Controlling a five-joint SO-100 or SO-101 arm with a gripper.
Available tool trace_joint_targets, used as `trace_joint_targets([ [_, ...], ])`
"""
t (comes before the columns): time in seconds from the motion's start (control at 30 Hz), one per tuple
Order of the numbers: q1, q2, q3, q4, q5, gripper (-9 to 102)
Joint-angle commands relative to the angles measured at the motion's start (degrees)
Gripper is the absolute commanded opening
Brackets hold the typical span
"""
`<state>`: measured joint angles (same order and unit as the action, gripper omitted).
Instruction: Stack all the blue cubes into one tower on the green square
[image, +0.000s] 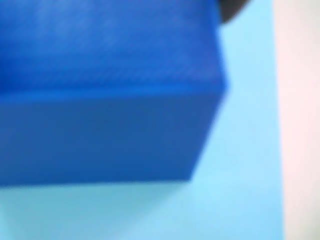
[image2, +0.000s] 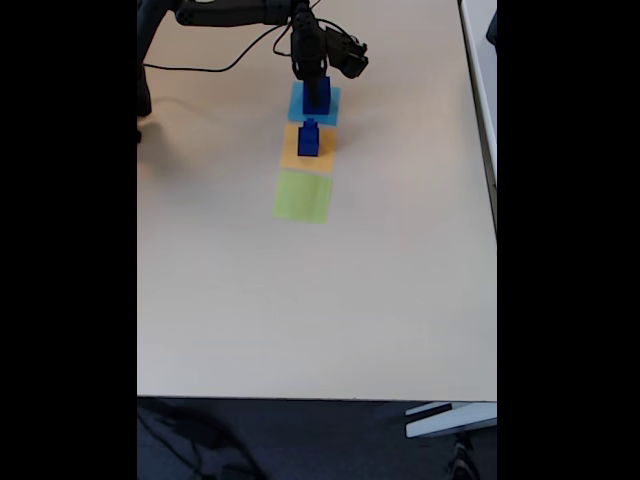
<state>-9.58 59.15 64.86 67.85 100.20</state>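
Note:
A large blue cube (image: 105, 90) looms very close and blurred in the wrist view, sitting on the light-blue square (image: 245, 150). In the fixed view this blue cube (image2: 318, 99) stands on the light-blue square (image2: 298, 104), and my gripper (image2: 316, 86) is at it; the jaws cannot be made out. A short stack of blue cubes (image2: 309, 141), a smaller one on a larger one, stands on the orange square (image2: 290, 153). The green square (image2: 303, 195) lies bare, nearest the camera in the row.
The three flat squares form a line down the middle of the pale table (image2: 300, 300). The black arm (image2: 240, 12) and its cable (image2: 210, 68) occupy the far left. The table's right edge (image2: 482, 120) borders another surface.

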Motion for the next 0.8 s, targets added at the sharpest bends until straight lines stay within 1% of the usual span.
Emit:
trace_joint_targets([
  [0.0,1.05,2.02,-1.23,-0.53,-2.37,11],
  [0.4,1.32,3.43,-24.43,18.02,-6.24,11],
  [0.57,1.49,8.70,-27.33,20.92,-9.23,11],
  [0.77,2.99,19.51,-24.26,21.62,-12.48,11],
])
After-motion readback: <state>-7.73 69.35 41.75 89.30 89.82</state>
